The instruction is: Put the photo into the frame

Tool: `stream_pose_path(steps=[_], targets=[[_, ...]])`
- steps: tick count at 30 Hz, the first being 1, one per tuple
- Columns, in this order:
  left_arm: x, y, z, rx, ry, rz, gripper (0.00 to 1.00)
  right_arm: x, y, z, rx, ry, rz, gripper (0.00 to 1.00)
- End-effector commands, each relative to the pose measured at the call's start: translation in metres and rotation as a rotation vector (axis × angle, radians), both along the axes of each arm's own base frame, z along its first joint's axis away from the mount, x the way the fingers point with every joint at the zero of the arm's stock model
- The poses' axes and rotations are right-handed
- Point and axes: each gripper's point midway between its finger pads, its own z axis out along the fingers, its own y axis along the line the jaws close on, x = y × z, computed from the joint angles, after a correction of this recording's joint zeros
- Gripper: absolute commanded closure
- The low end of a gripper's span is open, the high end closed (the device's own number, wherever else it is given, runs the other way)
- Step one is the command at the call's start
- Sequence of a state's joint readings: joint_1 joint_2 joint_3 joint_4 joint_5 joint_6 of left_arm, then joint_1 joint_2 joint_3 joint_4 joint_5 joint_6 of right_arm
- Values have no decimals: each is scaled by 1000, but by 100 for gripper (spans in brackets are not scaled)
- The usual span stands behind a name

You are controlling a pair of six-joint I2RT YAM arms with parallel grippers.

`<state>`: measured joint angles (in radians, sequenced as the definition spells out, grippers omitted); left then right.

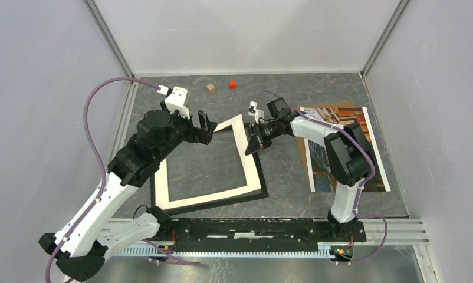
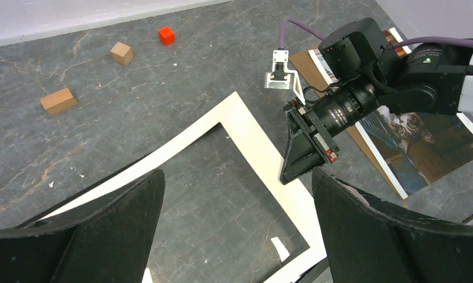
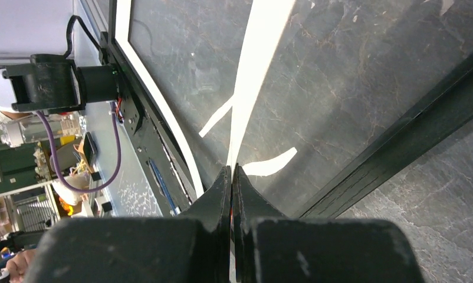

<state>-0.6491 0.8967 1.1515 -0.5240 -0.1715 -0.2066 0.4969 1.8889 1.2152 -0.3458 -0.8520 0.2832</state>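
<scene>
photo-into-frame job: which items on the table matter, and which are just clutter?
In play:
- frame
- white mat, its edge pinched in the right tool
- photo

Lying about:
- larger wooden block
- smaller wooden block
- red cube

The frame point(image 1: 261, 172) lay on the dark worktop point(image 1: 293, 91), white mat point(image 1: 216, 197) inside. The right pincer point(image 1: 256, 143), closed, was at its right side. The left pincer point(image 1: 206, 127) was spread over its far edge, and the photo point(image 1: 340, 115) lay just beside.
</scene>
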Motion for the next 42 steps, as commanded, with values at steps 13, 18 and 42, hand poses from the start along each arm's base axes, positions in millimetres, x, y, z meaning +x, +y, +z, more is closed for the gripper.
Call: stream_pose_path(steps=[13, 18, 42], targets=[[2, -18, 4, -11, -21, -88, 0, 5, 12, 10, 12, -42, 44, 100], [1, -20, 5, -17, -18, -99, 0, 9, 15, 8, 14, -46, 32, 92], [1, -20, 3, -16, -14, -98, 0, 45, -16, 3, -207, -264, -71, 34]])
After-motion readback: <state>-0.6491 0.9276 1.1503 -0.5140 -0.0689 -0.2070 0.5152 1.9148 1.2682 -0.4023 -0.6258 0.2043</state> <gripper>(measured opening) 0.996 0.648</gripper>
